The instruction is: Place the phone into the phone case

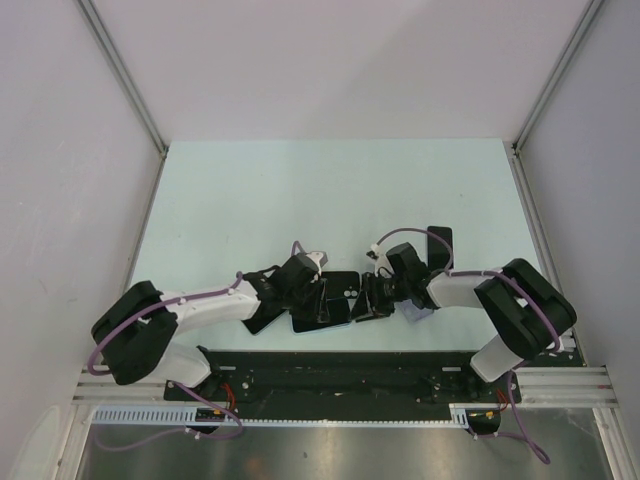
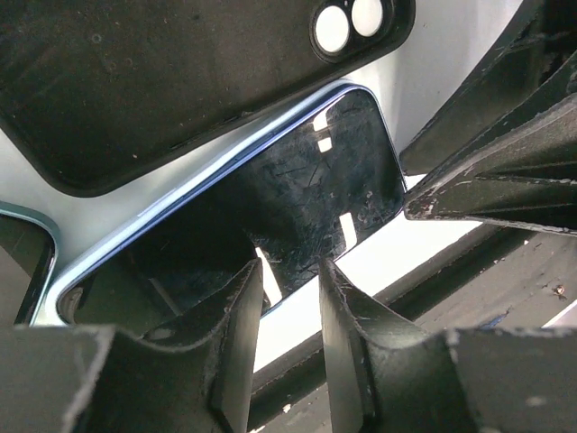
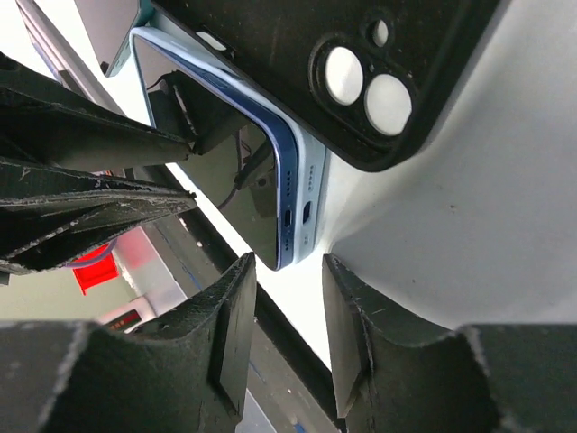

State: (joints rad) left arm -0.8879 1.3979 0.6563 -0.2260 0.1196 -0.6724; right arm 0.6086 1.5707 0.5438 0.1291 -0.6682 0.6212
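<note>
**Black glass, blue rim: both my jaws narrow at the phone**

My left gripper (image 2: 284, 271) is standing narrow, pinching nothing. Its tips are sitting over the phone (image 2: 297, 189) by its long edge, likely steadying it, though I cannot tell if they are pressing. My right gripper (image 3: 287, 271) is also narrow, with the phone's port-end corner at its mouth, ungripped and probably lining up a push. The phone case (image 2: 162, 81) is lying just beside, empty.

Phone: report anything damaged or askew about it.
The phone has fine scratches and scuffs across its dark screen, thickest toward the corner. It also sits tilted alongside the black case, not seated inside it.
</note>
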